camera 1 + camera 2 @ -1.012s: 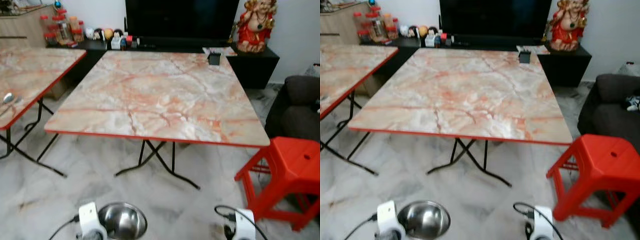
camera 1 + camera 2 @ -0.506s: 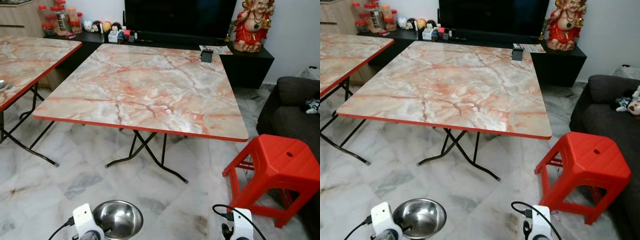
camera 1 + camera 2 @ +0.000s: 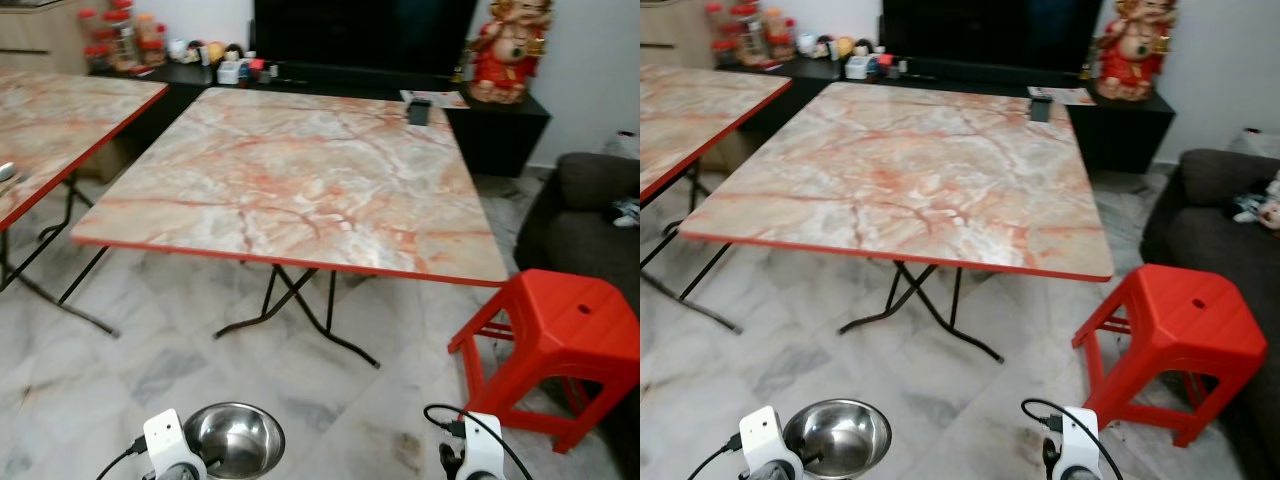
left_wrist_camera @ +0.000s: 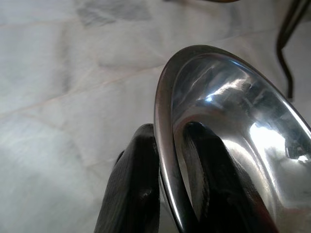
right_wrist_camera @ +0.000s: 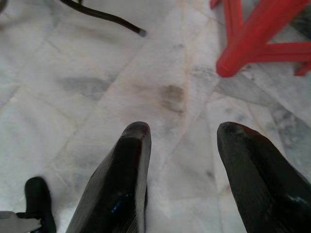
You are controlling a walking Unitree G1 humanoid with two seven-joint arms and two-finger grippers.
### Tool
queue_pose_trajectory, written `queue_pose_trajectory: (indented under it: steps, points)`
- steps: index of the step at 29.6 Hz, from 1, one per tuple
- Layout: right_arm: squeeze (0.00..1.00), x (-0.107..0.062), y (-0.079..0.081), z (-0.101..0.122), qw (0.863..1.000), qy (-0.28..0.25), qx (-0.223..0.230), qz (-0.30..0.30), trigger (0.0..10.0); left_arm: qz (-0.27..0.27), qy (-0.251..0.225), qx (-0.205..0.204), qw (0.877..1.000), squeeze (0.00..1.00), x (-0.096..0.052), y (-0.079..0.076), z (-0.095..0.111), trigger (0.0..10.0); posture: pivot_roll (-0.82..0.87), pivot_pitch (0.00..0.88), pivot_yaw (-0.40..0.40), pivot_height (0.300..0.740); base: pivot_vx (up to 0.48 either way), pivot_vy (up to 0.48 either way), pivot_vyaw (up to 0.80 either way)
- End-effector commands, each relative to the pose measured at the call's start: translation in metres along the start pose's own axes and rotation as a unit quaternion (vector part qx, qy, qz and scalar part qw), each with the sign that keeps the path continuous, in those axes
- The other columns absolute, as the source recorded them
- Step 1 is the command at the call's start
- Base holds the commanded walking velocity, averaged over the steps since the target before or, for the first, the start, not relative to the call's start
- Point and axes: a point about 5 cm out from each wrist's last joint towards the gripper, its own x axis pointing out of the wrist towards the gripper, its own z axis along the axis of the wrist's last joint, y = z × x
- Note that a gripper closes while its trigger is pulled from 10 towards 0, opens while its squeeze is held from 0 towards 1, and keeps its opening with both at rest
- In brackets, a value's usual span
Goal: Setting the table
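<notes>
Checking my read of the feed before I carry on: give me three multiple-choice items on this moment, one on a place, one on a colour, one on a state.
1. Where is the red plastic stool?
A. on the marble-patterned folding table
B. on the floor, right of that table
C. under the table

2. What colour is the table's edge?
A. red
B. blue
C. black

3. What is the left pincer doing?
A. hanging open
B. gripping a spoon
C. clamping the rim of the shiny steel bowl

Key: 1 B, it stands on the tiles beside the table's right corner. 2 A, a red band runs along it. 3 C, one finger sits on each side of the rim.
</notes>
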Motion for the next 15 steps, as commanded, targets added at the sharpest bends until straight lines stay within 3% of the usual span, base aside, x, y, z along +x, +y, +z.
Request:
queue_pose_trajectory:
  steps: [1, 15]
  points:
    - [0.00, 0.0012, -0.0004, 0.0063, 1.000, -0.008, 0.000, 0.000, 10.0, -0.010, -0.001, 0.004, 1.000, 0.00, 0.0006, -0.0041, 0.0018, 10.0, 0.01, 0.000, -0.077, 0.740, 0.259, 0.000, 0.00]
    - [0.00, 0.0018, 0.0051, 0.0078, 1.000, -0.009, -0.008, 0.014, 10.0, -0.013, -0.004, 0.013, 1.000, 0.00, 0.0013, -0.0026, 0.0046, 10.0, 0.01, 0.000, -0.070, 0.740, 0.268, 0.000, 0.00]
